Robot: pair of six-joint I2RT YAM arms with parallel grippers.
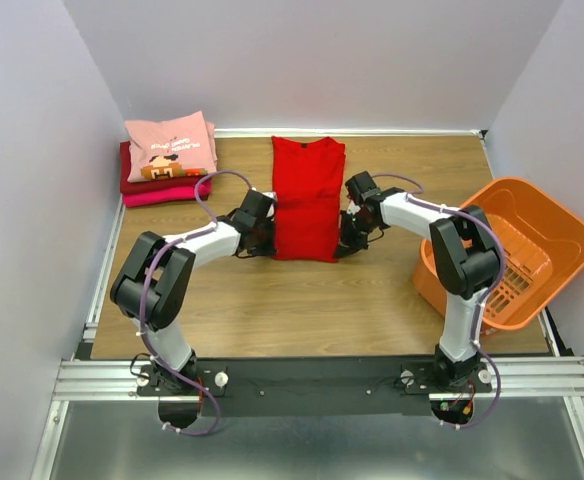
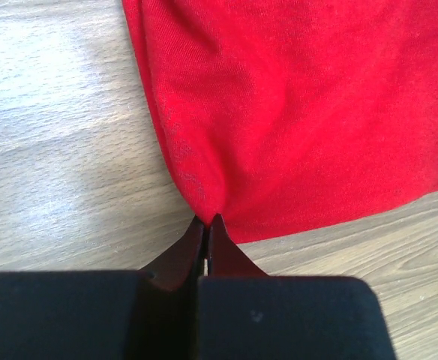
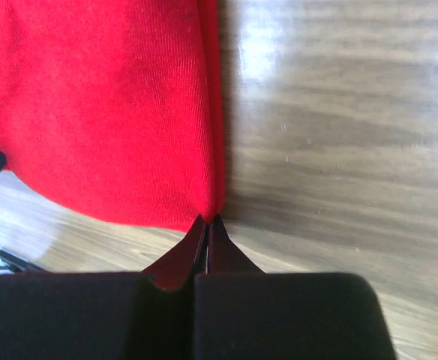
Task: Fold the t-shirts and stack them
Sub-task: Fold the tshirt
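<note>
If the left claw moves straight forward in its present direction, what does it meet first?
The red t-shirt: the left claw is shut on its corner, so it would push into that cloth at once.

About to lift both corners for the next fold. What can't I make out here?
Top view: the tips of the left gripper and right gripper, hidden under the arms.
Wrist views: how much of the red shirt each pinches; the fingers cover it.
Top view: the stack under the pink shirt; only edges show.
</note>
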